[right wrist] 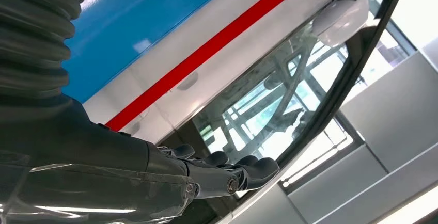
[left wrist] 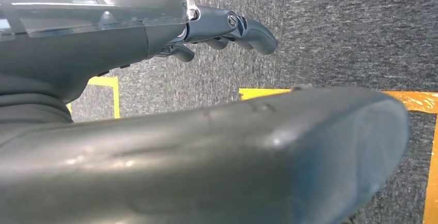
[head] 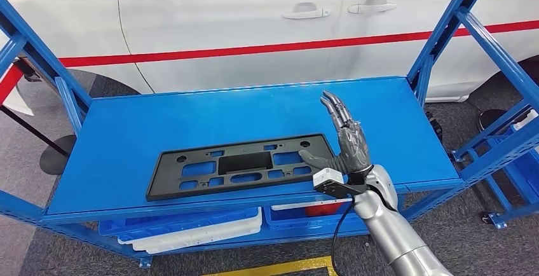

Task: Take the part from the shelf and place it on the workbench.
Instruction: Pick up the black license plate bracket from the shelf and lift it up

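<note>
- Nearest, in the head view: silver right arm (head: 388,225) rising from below, with the right hand (head: 343,141) at the near right end of the shelf (head: 127,130).
- Right hand open, fingers (head: 335,107) straight and raised above the blue top, holding nothing; thumb (head: 316,159) reaching toward the right end of the part (head: 238,165), touching it or just short of it, hard to say which.
- Part lying flat on the shelf top, near the front edge: a long black plate with several cut-outs, not yet lifted.
- Judged step: getting a hold on the part's right end, with the trip to the workbench left to do.
- To do it well, probably: lower the fingers over the end, bring the thumb under or against the edge, close firmly, then lift level so the long plate does not sag or swing out of a 1-handed hold.
- Worth watching: the flat plate may slide along the smooth top instead of coming up.
- Left hand (left wrist: 227,28) in the left wrist view hanging over grey floor with yellow tape, fingers open and nearly straight, nothing in them.
- Below the top: white and blue trays (head: 191,231), partly hidden by the front rail.
- Farther off: a white car (head: 254,21) with a red stripe behind the shelf, cut off at the top of the picture.
- Workbench not to be made out anywhere; underside of the part and the exact thumb contact hidden.
</note>
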